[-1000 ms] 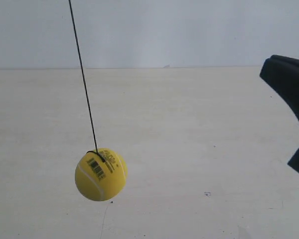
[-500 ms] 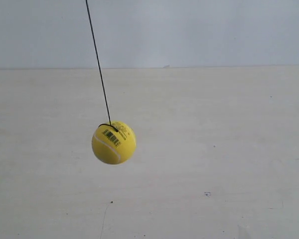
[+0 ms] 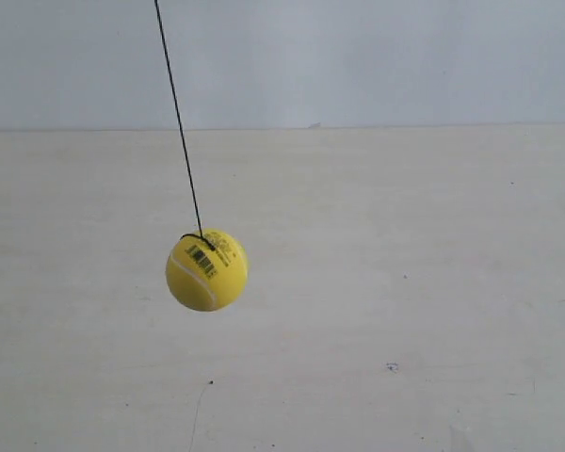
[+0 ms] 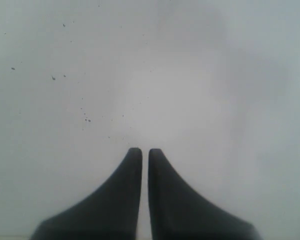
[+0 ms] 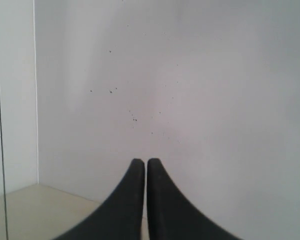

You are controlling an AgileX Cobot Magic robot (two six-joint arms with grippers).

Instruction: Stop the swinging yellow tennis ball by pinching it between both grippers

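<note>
Because the yellow tennis ball [image 3: 206, 270] hangs free on its thin dark string [image 3: 179, 122], left of centre in the exterior view, above the pale table [image 3: 405, 282] and touching nothing, the likeliest failure is a mistimed squeeze. One arm arriving before the other would bat the ball away instead of trapping it, and the round, fuzzy felt could roll off narrow tips. The string tilts, so the ball probably sits off its rest point and will be hard to meet. Snagging the string is another hazard. The ball bears a white curved seam [image 3: 190, 281] and a black barcode label [image 3: 201, 260]. The left gripper [image 4: 145, 152] and right gripper [image 5: 145, 162] are smooth black curved wedges. Each has its jaws pressed almost together, with only a slit between, and faces a speckled white surface [image 4: 200, 75]. Neither wrist view shows the ball.
</note>
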